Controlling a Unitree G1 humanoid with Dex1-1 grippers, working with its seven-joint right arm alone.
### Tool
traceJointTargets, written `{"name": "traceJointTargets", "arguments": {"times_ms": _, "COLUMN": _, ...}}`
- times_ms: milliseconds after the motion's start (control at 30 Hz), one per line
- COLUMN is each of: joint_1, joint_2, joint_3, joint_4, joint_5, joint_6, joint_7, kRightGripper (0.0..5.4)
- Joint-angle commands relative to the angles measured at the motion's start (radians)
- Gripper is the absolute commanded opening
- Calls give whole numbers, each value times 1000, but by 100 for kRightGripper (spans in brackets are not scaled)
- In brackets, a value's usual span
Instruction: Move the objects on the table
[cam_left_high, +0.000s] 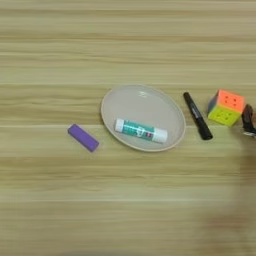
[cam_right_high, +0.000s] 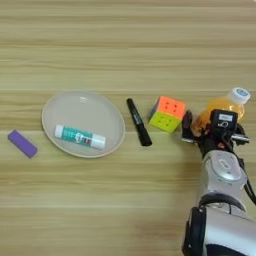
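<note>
Orange drink bottle (cam_right_high: 223, 111) with its white cap stands upright on the table (cam_right_high: 125, 45), right at the gripper (cam_right_high: 210, 131); the two black fingers (cam_right_high: 187, 125) look to straddle its body, one on the side toward the cube, the other hidden behind the wrist block. Whether they are spread around it or already pressing it, I cannot tell.

Just to the gripper's left sits the multicoloured puzzle cube (cam_right_high: 167, 114), nearly touching that near finger; further left the black marker pen (cam_right_high: 138, 129); beyond it the beige oval plate (cam_right_high: 107, 107) with the white-and-teal tube (cam_right_high: 80, 137) lying in it; farthest left a small purple block (cam_right_high: 22, 143).

Risks, as I judge them: the bottle is round and standing up, so an off-centre pinch could squirt it out or tip it over – and the near finger could nudge the cube if the arm swings left.

Count: one bottle, one cube, one marker, one tube, one plate, one purple block, one gripper
</note>
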Motion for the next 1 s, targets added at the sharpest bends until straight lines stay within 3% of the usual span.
{"name": "traceJointTargets", "arguments": {"times_ms": 33, "joint_1": -44, "joint_2": -48, "joint_3": -2, "joint_4": -65, "joint_5": 2, "joint_6": -29, "joint_7": -11, "kRightGripper": 532}}
{"name": "traceJointTargets", "arguments": {"times_ms": 600, "joint_1": -41, "joint_2": -48, "joint_3": -12, "joint_4": -68, "joint_5": 15, "joint_6": -23, "joint_7": -12, "kRightGripper": 537}}
{"name": "traceJointTargets", "arguments": {"times_ms": 1000, "joint_1": -46, "joint_2": -51, "joint_3": -33, "joint_4": -71, "joint_5": 30, "joint_6": -20, "joint_7": -12, "kRightGripper": 395}}
